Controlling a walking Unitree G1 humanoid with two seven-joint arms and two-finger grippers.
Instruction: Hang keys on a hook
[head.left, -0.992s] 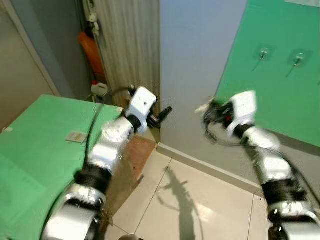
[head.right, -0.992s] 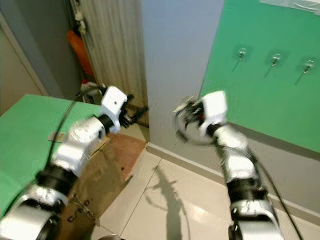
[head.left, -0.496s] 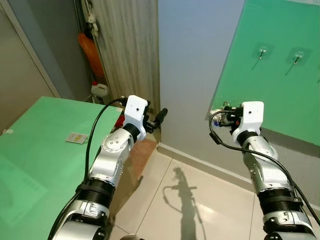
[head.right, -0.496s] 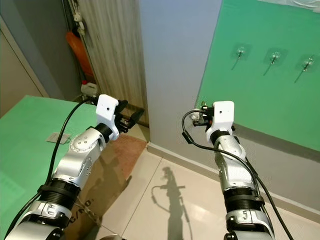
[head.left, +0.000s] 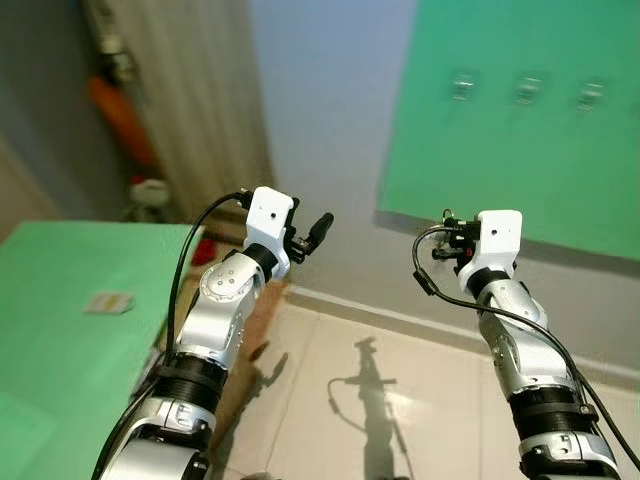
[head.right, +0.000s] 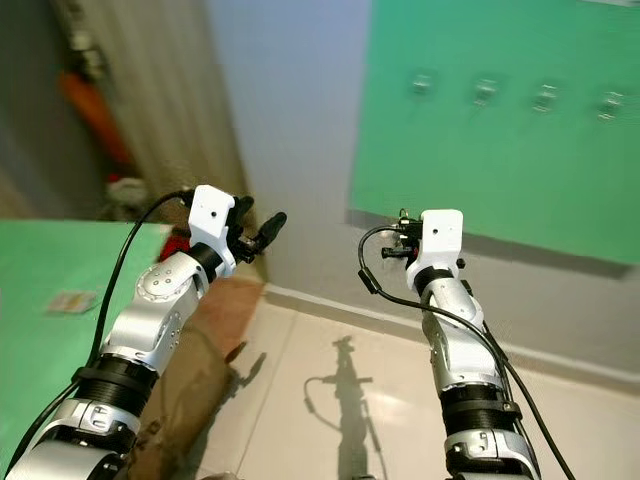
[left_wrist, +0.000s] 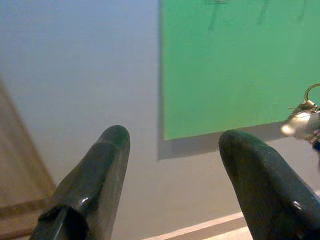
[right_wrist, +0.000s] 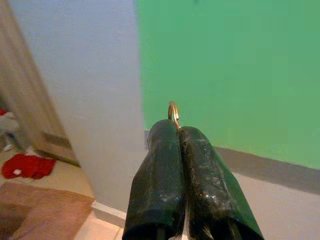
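A row of several small clear hooks (head.right: 485, 90) sits high on a green wall panel (head.left: 520, 150), blurred. My right gripper (head.left: 448, 240) is raised below and left of them, well short of the wall. It is shut on the keys; in the right wrist view a gold key ring (right_wrist: 173, 110) pokes out past the fingertips (right_wrist: 165, 131). My left gripper (head.left: 318, 228) is raised at the same height, open and holding nothing. In the left wrist view the keys (left_wrist: 301, 119) glint off to one side.
A green table (head.left: 60, 330) lies at my left, with a small card (head.left: 108, 301) on it and a brown cardboard box (head.right: 195, 370) against it. A grey wall (head.left: 330, 120) and a beige wood-grain panel stand ahead. Pale floor tiles (head.left: 400, 400) lie below.
The camera has swung right, so the green panel and hooks sit further left in the picture. Both arms hold nearly the same raised pose, the right still shut on the keys.
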